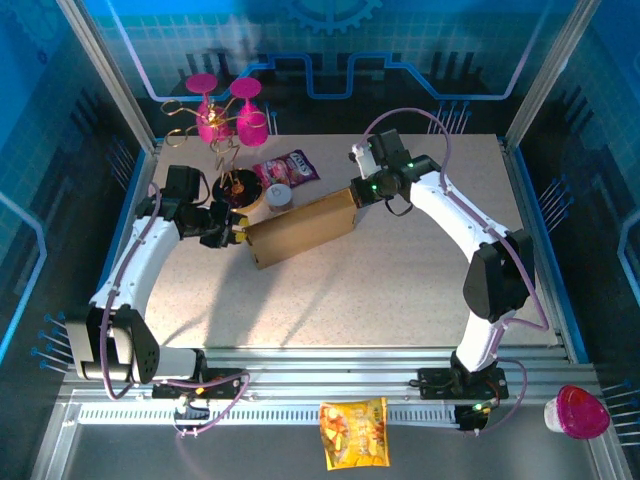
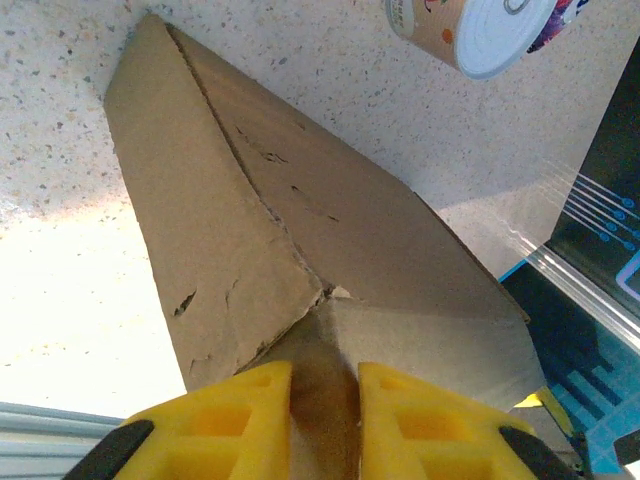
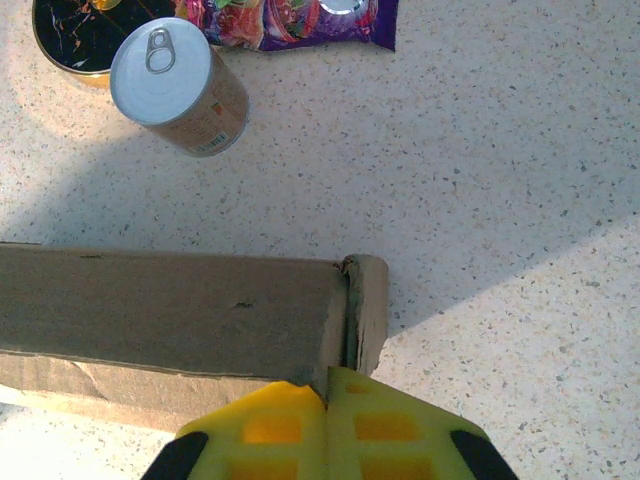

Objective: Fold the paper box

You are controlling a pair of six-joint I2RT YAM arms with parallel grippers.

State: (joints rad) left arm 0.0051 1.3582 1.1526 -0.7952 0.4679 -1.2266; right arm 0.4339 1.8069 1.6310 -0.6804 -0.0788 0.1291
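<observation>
The paper box is a long, flat brown cardboard shape lying slantwise in the middle of the table. My left gripper is at its near-left end. In the left wrist view the yellow fingers stand a narrow gap apart, and the cardboard end of the paper box fills that gap. My right gripper is at the far-right end. Its fingers are shut together, and their tips touch the end wall of the paper box beside a folded-up flap.
A tin can stands upright just behind the box, with a purple candy bag and a round dark tin close by. A wire stand with pink glasses is at the back left. A yellow snack bag lies on the front rail.
</observation>
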